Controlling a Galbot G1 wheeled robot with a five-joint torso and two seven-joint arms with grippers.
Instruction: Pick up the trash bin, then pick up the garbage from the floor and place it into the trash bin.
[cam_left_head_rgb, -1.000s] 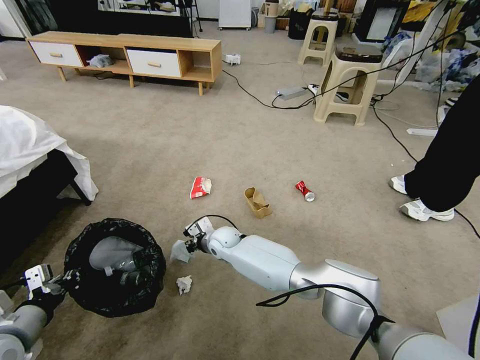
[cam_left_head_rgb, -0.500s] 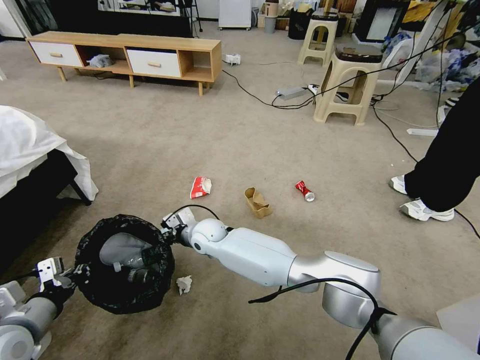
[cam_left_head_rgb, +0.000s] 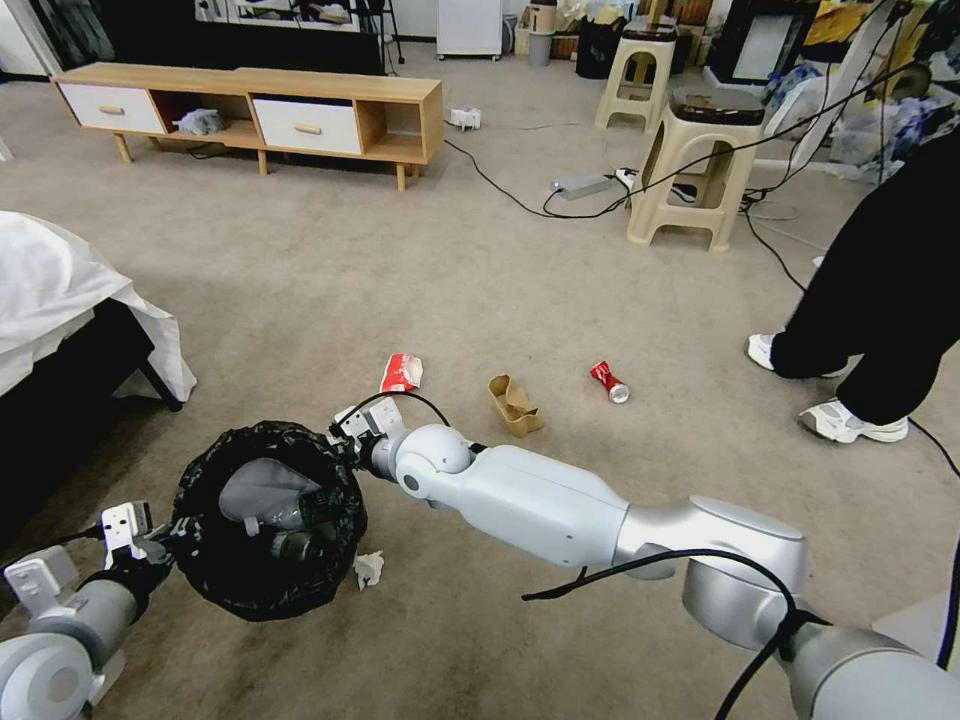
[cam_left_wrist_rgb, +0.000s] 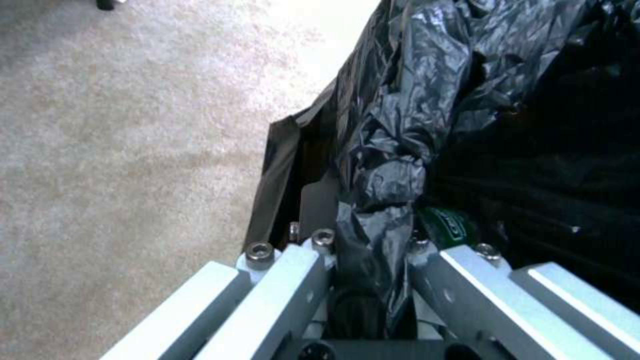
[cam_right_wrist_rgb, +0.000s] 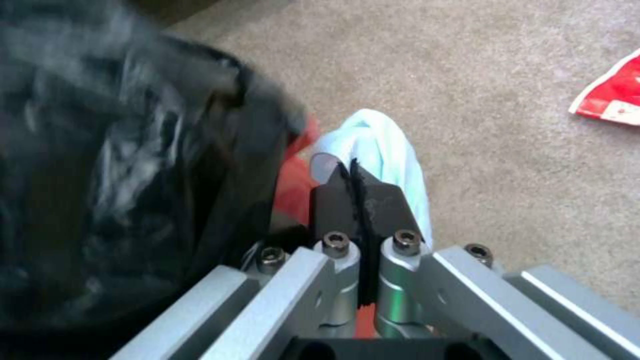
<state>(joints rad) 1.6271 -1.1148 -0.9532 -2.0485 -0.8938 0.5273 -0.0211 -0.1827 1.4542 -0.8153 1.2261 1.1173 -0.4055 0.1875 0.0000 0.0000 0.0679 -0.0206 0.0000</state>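
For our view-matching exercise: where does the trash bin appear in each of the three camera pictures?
Head view: the trash bin sits lower left, its rim gripped by the left pincer.
Left wrist view: its black bag is at the upper right.
Right wrist view: it is along the left side.
Shared landmark: the beige carpet.

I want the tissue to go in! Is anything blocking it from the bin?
Nothing visible blocks it. The right tool pinches the tissue right beside the bin rim, with only the rim's black bag to clear. The left tool holds the bin's other side.
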